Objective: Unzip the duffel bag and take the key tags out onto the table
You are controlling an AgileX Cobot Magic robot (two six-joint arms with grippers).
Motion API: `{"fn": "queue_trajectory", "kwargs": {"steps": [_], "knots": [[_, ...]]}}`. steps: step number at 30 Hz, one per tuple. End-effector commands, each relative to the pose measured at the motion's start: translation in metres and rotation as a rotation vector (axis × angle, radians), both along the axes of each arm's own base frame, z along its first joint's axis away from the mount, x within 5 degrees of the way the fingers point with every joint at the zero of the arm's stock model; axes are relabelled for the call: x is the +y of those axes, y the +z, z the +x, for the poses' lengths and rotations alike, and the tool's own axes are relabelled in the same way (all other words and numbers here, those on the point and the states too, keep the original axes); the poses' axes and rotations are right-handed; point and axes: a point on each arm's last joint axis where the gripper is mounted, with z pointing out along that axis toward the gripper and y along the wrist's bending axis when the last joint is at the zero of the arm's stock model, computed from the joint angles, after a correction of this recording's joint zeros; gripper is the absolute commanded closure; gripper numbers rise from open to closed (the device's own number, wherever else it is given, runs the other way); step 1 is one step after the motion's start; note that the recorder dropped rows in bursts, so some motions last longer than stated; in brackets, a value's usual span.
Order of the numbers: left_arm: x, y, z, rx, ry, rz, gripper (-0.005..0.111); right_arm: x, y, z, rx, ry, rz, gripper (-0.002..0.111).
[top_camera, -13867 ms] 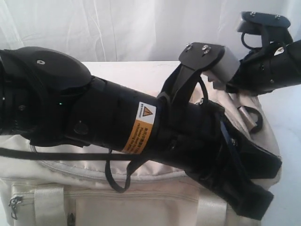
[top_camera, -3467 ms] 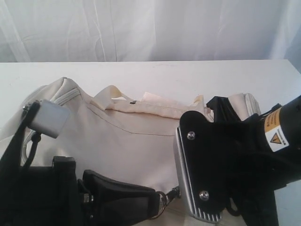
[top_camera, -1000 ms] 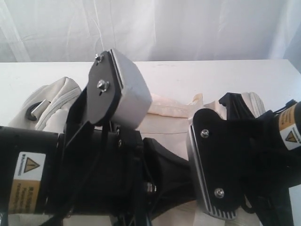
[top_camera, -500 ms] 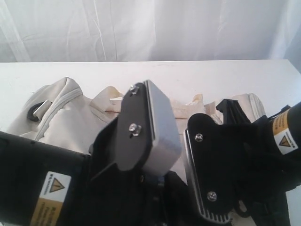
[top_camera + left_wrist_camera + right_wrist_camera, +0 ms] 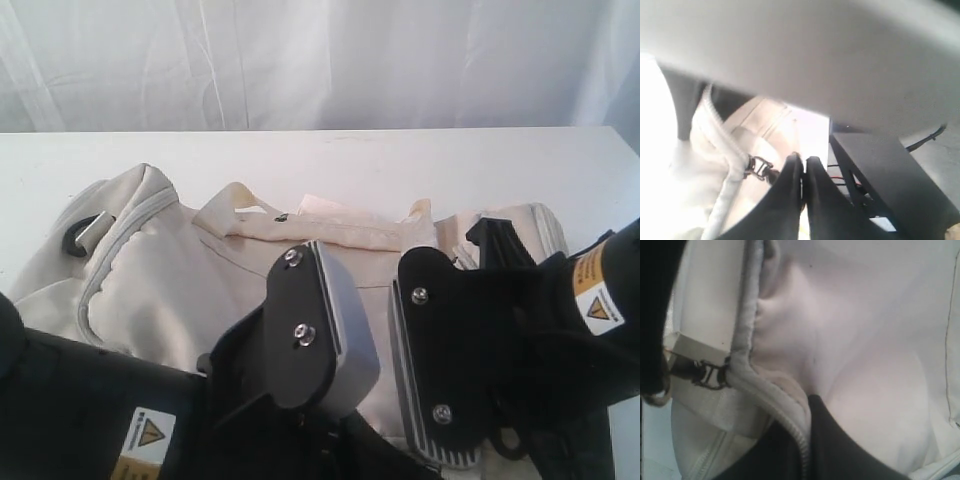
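Currently on the table (image 5: 400, 160):

- Duffel bag (image 5: 200, 270): cream fabric, lying across the middle of the tabletop. Its black strap ring (image 5: 85, 232) shows at the left end. No opening is visible from outside.
- Key tags: none in any view, presumably still inside the bag.
- Left gripper (image 5: 802, 167): fingers closed on the zip pull, a small metal clip (image 5: 759, 166) on the bag's corded edge.
- Right gripper (image 5: 807, 440): closed low on the bag, apparently pinching the edge where the grey zip piping (image 5: 747, 315) runs down. The contact itself is partly hidden.

Change noted: over the last second the left arm (image 5: 80, 400) has dropped a little near the centre. The right arm (image 5: 560, 330) has scarcely shifted.

Reading: the right side looks to be anchoring the bag while the left holds the zip pull. Unzipping seems to be still ahead, and the tags cannot be reached until it is done.
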Motion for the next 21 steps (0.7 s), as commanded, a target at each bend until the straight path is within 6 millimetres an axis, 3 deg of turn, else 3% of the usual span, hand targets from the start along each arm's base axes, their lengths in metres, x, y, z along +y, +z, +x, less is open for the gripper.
{"fn": "queue_trajectory", "kwargs": {"steps": [1, 7, 16, 21], "knots": [[0.005, -0.008, -0.01, 0.002, -0.072, 0.025, 0.107, -0.001, 0.003, 0.009, -0.087, -0.011, -0.002, 0.108], [0.014, -0.006, -0.01, -0.028, -0.028, 0.016, 0.107, -0.002, 0.003, 0.01, -0.091, -0.036, -0.003, 0.108], [0.062, -0.004, -0.008, -0.068, 0.217, -0.04, 0.107, -0.004, 0.002, 0.011, -0.107, -0.032, -0.036, 0.108], [0.083, -0.004, -0.015, 0.018, 0.284, -0.094, 0.107, -0.005, 0.002, 0.011, -0.109, -0.031, -0.04, 0.108]]}}
